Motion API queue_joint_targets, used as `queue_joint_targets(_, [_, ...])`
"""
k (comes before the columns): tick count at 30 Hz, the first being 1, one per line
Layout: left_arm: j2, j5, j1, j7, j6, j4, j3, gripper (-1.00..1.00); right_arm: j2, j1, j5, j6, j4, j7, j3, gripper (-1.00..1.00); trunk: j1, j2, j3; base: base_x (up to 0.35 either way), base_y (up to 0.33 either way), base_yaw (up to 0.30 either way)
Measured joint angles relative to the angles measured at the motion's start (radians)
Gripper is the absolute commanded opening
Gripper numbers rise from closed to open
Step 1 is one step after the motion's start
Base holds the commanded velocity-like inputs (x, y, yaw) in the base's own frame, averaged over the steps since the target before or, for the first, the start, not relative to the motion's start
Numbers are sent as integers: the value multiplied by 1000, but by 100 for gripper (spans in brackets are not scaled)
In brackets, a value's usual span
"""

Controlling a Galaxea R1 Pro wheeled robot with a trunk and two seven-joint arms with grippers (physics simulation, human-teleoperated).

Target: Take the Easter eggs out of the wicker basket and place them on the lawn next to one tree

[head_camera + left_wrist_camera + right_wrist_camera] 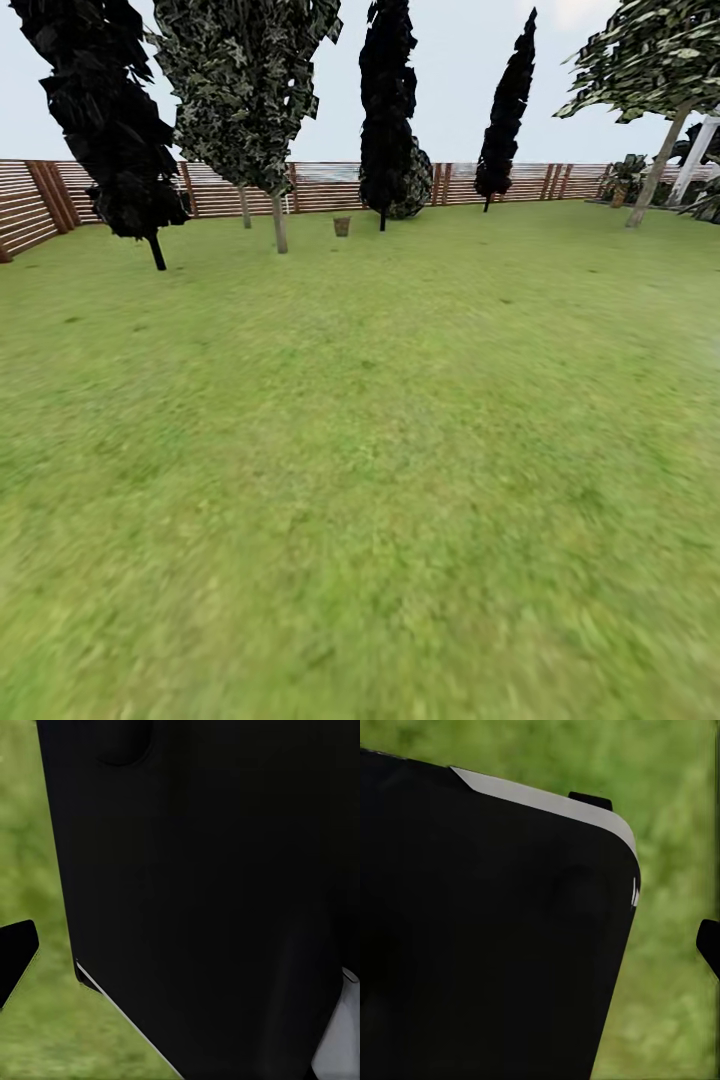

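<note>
Garden: wide mottled lawn runs back to a brown slat fence, with trees strung along the far edge; the robot faces it from a long way off, which suggests it is still driving in.

Wicker basket: a small brown bucket shape stands upright on the grass at about 12 o'clock, just short of the fence and well apart from the robot.

Easter eggs: too far away to make out; whether they lie inside the basket cannot be told.

Tree: a pale straight trunk under speckled leaf sheets stands near the basket, at its 9 o'clock; being so close, it looks like a handy drop spot. A second pale trunk stands a little behind it, and a leaning one rises at 2 o'clock.

Black cone trees: one at 10 o'clock, two more past the basket; also suited to the task.

Wrist views: each looks past a dark body panel down onto blurred grass, as if the arms hang tucked at the sides for travel.

Fingers: I cannot tell whether either pair is spread or pressed together; only dark slivers show at the edges.

Step in hand: approach; nothing grasped yet, by my reading.
</note>
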Motion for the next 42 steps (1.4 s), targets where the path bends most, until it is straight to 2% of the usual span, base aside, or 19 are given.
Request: queue_joint_targets(42, [0,0,0,0,0,0,0,100,0,0,0,0,0,0,0,100,0,0,0,328,0,0])
